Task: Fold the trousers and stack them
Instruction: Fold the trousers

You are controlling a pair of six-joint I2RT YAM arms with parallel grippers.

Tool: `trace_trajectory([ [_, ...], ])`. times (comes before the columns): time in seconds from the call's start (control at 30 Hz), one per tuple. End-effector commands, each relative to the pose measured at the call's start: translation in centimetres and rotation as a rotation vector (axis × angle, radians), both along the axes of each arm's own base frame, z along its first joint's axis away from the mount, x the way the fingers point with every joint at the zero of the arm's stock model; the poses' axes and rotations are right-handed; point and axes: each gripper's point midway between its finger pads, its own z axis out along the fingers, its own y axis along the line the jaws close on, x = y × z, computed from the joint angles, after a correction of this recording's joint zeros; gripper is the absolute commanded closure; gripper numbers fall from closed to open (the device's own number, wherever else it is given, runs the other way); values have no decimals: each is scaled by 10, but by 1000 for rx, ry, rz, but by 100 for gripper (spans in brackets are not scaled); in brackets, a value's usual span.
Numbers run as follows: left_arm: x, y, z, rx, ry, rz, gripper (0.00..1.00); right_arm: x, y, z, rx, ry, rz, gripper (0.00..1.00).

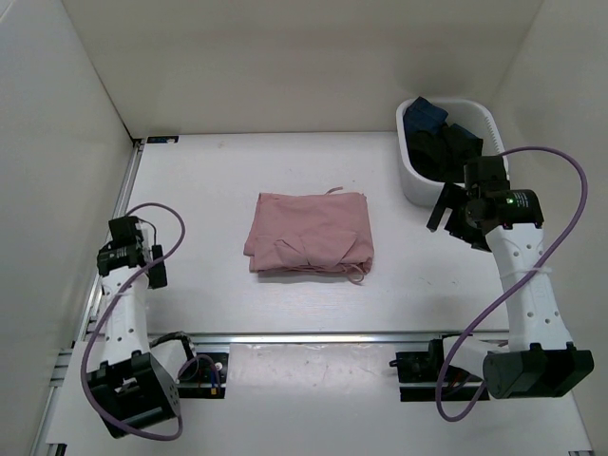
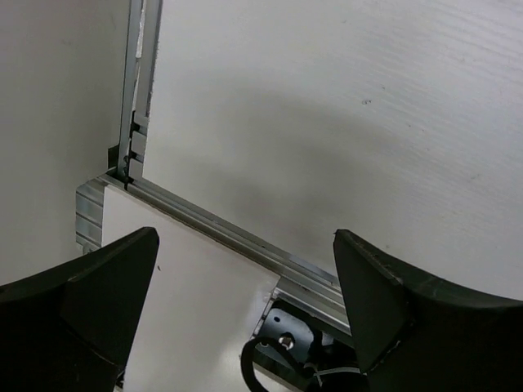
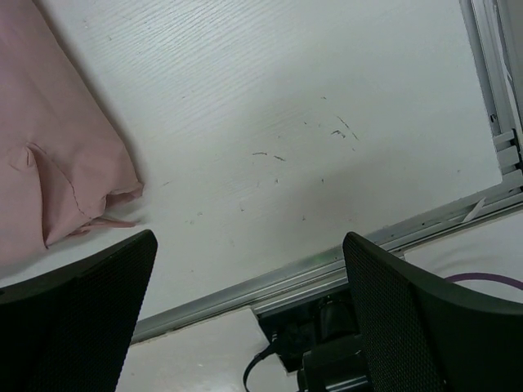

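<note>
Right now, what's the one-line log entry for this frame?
trousers: folded, centre | left tool: open, empty | right tool: open, empty, near basket

Two-arm rig. The left arm (image 1: 121, 318) and right arm (image 1: 521, 255) have white links dotted with rows of small holes, black joint housings and black base blocks. A purple cable (image 1: 543, 149) loops along each arm. A green light (image 1: 514, 199) glows on the right wrist. The left gripper (image 2: 245, 237) has smooth black fingers (image 2: 90, 310); those of the right gripper (image 3: 249, 237) are black and finely meshed.
</note>
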Motion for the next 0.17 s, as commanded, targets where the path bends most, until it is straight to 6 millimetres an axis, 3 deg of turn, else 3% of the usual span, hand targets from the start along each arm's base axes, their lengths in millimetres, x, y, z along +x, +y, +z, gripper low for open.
trace_trajectory([
  [0.0, 5, 1, 9, -9, -75, 5, 0, 1, -4, 4, -24, -11, 9, 1],
  [0.13, -1, 1, 7, -25, -60, 21, 0, 3, -3, 3, -18, -41, 22, 1],
])
